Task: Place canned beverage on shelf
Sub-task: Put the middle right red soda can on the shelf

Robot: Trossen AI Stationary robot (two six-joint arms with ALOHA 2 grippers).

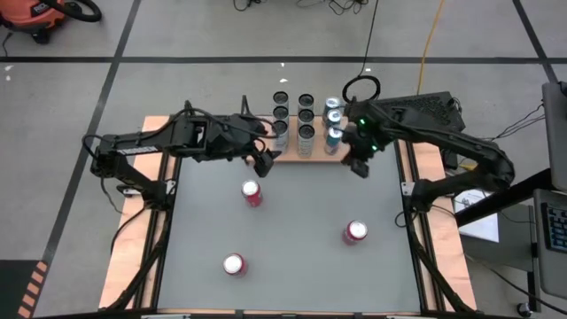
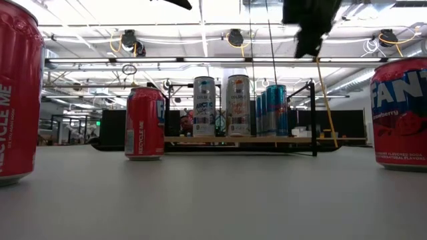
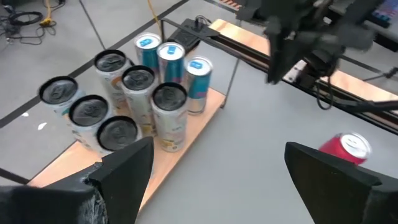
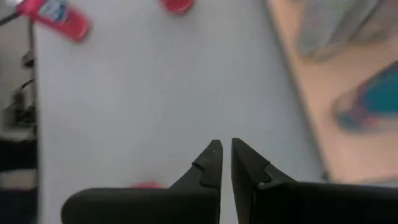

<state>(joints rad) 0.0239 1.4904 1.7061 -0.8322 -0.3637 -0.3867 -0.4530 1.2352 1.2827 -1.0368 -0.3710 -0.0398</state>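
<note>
The shelf [image 1: 315,153], a light-wood board with black rod frames, stands at the table's far middle and carries several grey-topped cans [image 3: 138,81] and three blue cans [image 1: 334,120] upright. Three red cans stand upright on the table: one [image 1: 252,192] near the shelf, one [image 1: 355,232] at the right, one [image 1: 234,264] near the front edge. My left gripper [image 1: 263,164] hangs open above the table, just in front of the shelf's left end. My right gripper [image 1: 359,166] hangs shut and empty in front of the shelf's right end, clear of the blue cans.
The table's wooden side rails [image 1: 155,239] run along its left and right edges. The shelf's black end frame [image 2: 313,117] stands upright next to the blue cans. Grey tabletop [image 1: 292,221] lies bare between the three red cans.
</note>
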